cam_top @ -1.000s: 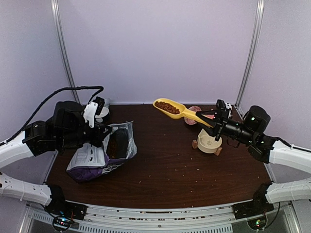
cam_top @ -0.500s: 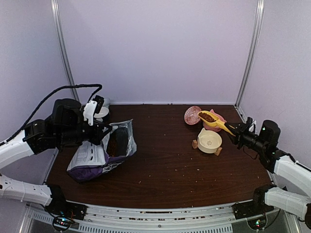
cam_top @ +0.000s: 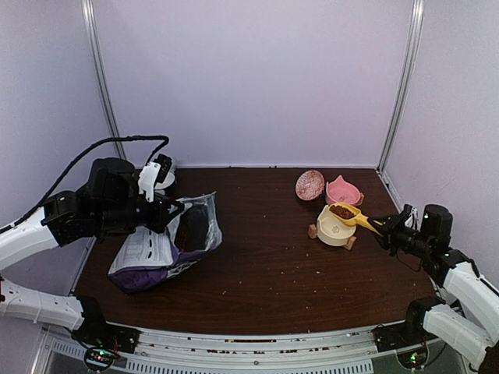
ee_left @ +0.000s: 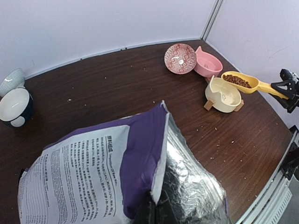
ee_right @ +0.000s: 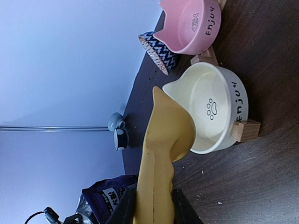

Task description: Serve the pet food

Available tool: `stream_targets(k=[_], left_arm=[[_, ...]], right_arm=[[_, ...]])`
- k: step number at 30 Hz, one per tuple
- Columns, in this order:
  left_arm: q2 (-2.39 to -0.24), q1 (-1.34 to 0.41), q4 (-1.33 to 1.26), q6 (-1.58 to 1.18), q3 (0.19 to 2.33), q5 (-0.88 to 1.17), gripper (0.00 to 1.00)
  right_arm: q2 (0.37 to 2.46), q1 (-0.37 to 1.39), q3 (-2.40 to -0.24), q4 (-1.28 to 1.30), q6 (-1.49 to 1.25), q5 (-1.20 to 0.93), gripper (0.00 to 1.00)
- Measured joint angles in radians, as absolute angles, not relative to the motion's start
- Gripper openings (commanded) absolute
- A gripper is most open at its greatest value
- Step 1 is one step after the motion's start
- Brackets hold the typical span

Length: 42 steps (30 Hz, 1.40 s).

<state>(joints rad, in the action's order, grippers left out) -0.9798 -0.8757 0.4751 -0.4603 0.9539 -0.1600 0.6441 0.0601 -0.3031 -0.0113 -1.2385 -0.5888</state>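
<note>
My right gripper (cam_top: 387, 231) is shut on the handle of a yellow scoop (cam_top: 352, 216). The scoop's bowl holds dark-brown pet food (cam_top: 342, 211) and hangs over the rim of the cream bowl (cam_top: 332, 228). The left wrist view shows the pet food (ee_left: 237, 81) in the scoop (ee_left: 250, 84) beside the cream bowl (ee_left: 223, 97). The right wrist view shows the scoop's underside (ee_right: 161, 154) over the cream bowl (ee_right: 208, 107), which looks empty. My left gripper (cam_top: 173, 210) is shut on the open edge of the purple bag (cam_top: 156, 251), also in the left wrist view (ee_left: 107, 172).
A pink bowl (cam_top: 343, 191) and a patterned red bowl (cam_top: 309, 185) stand behind the cream bowl. Two small bowls (cam_top: 162, 178) sit at the back left corner. Crumbs are scattered on the dark table (cam_top: 273, 265).
My right arm swung the loaded scoop from high over the middle of the table to the right and down. Its bowl now rests over the cream bowl. The left arm barely moved.
</note>
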Motion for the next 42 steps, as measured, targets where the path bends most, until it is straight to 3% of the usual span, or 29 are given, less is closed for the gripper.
stream_targets(k=[42], left_arm=[[-0.997, -0.876, 0.471, -0.409, 0.956, -0.116, 0.00]], right_arm=[[0.902, 0.060, -0.897, 0.779, -0.570, -0.413, 0.07]])
